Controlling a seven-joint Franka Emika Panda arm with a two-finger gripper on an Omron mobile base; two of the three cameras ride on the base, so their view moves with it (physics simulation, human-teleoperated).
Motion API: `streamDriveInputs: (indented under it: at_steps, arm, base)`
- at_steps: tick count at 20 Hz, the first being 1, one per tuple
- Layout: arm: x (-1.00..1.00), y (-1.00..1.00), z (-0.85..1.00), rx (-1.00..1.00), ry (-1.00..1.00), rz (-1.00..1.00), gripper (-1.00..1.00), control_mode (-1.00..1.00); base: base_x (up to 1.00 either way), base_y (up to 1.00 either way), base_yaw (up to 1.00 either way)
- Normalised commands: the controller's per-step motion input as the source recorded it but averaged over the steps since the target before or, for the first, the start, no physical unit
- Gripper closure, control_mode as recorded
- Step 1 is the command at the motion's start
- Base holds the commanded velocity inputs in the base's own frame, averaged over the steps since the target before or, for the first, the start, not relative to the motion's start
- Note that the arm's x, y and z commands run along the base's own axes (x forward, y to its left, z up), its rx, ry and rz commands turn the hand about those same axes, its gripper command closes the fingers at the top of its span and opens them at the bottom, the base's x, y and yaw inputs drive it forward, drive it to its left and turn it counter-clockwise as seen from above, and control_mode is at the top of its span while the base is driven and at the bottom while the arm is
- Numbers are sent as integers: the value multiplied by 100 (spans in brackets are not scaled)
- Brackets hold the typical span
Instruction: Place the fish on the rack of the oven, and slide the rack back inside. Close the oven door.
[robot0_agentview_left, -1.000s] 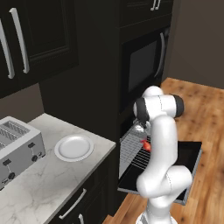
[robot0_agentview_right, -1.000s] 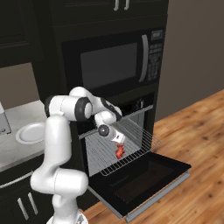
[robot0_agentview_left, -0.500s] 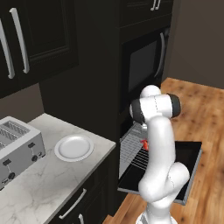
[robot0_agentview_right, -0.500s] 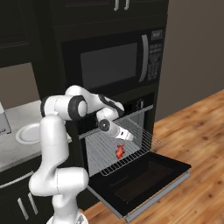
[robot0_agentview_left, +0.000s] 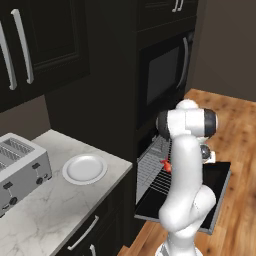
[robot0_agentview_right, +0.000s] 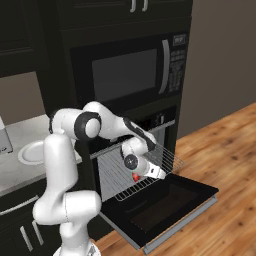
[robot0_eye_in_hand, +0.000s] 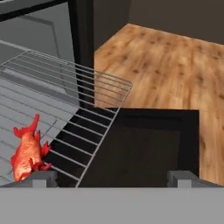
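Glossy white arm (robot0_agentview_right: 65, 165) — dark joint bands

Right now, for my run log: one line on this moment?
fish: on rack | rack: pulled out | oven door: open | pincer: open, empty

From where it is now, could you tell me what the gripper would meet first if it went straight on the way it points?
Probably the open oven door: the gripper aims at its dark inner face, just past the rack corner. The fish lies off to one side. Depth is unclear.
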Motion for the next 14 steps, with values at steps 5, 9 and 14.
streamDriveInputs:
  at_steps: [5, 9, 14]
  arm:
    - [-49, -88, 0, 29, 9, 12, -100, -100]
    - [-38, -81, 0, 36, 4, 15, -100, -100]
    - [-22, -56, 22, 27, 0, 7, -100, -100]
  base:
    - [0, 0, 0]
    - [0, 0, 0]
    - [0, 0, 0]
